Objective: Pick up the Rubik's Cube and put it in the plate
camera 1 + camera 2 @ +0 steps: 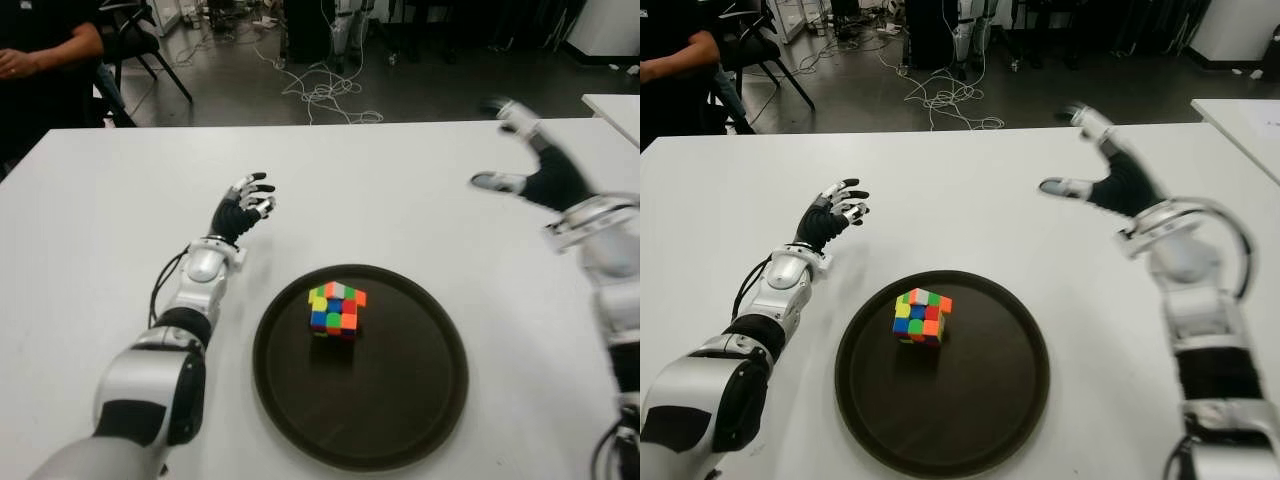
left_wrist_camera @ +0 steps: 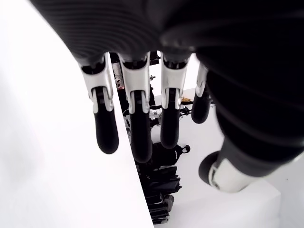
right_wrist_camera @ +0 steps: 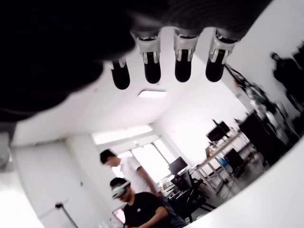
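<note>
The Rubik's Cube (image 1: pixel 337 309), many-coloured, sits inside the round dark plate (image 1: pixel 400 400), a little left of and beyond its middle. My right hand (image 1: pixel 520 160) is raised above the table to the far right of the plate, fingers spread and holding nothing; its wrist view shows only straight fingers (image 3: pixel 152 66) against the room. Left of the plate, my left hand (image 1: pixel 250 200) shows over the white table (image 1: pixel 400 190) with relaxed fingers (image 2: pixel 137 128) and nothing in them.
A person in black (image 1: pixel 40 50) sits beyond the table's far left corner. Cables (image 1: pixel 320 90) lie on the floor behind the table. Another white table's corner (image 1: pixel 615 105) shows at the far right. Two people (image 3: pixel 128 190) appear in the right wrist view.
</note>
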{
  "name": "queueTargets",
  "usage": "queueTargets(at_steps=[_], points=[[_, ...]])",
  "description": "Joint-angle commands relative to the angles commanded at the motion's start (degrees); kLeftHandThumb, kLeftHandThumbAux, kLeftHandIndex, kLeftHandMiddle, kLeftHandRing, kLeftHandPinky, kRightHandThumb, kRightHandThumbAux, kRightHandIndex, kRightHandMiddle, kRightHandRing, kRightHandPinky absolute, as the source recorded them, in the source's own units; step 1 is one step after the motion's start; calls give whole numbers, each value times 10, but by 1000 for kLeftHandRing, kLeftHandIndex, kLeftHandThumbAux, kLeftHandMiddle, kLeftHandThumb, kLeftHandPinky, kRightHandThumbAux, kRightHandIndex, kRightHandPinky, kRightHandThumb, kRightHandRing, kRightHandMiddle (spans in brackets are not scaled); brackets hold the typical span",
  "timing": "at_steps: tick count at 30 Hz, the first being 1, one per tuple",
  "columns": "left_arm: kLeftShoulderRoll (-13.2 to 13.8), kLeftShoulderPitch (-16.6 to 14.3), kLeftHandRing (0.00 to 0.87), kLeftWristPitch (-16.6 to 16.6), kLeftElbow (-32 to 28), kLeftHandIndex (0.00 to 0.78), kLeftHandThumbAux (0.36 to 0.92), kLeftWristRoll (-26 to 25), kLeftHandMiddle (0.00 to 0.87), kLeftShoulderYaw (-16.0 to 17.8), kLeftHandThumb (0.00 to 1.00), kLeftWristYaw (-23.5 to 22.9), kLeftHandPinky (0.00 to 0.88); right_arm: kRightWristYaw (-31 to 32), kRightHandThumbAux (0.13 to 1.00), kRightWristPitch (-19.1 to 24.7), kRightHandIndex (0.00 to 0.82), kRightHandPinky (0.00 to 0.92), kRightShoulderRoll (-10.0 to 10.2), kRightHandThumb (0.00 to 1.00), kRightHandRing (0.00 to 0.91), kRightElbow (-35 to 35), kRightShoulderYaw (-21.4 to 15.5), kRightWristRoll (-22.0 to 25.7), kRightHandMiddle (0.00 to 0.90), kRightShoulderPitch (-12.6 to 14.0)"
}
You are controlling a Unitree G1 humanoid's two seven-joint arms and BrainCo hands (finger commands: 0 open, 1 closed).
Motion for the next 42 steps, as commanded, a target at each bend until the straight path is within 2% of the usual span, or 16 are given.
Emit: queueTargets(at_steps=[2, 4, 8, 13, 18, 22, 30, 42], points=[[-1, 0, 322, -2, -1, 182, 713, 0, 277, 0, 328, -1, 373, -45, 636, 1, 95, 244, 15, 24, 204, 37, 13, -19, 185, 1], [-1, 1, 323, -4, -2, 182, 712, 0, 277, -1, 329, -1, 373, -73, 659, 1, 107, 267, 22, 33, 222, 61, 20, -28, 200, 1], [-1, 0, 326, -3, -3, 186, 718, 2, 283, -3, 332, -1, 367, -114, 719, -8, 148, 317, 28, 72, 272, 65, 15, -29, 241, 1], [-1, -1, 330, -3, -2, 190, 720, 2, 287, -2, 340, 0, 371, -150, 746, -50, 174, 334, 22, 82, 291, 18, 2, -26, 265, -12], [-1, -1, 327, -4, -1, 195, 719, 5, 287, -5, 329, 5, 358, -210, 772, -105, 185, 360, 27, 79, 303, 32, 2, -39, 276, -8], [0, 0, 321, -5, 0, 190, 712, 10, 284, -9, 313, 8, 347, -240, 790, -125, 178, 357, 31, 44, 305, 60, -3, -37, 271, -9], [2, 2, 279, -14, 1, 156, 688, 21, 248, -19, 243, 13, 298, -235, 798, -118, 178, 292, 56, 1, 277, 117, -30, 12, 254, -22], [3, 3, 213, -16, 1, 122, 654, 24, 187, -21, 158, 25, 231, -218, 814, -134, 202, 268, 73, 30, 274, 139, -51, 45, 266, -29]])
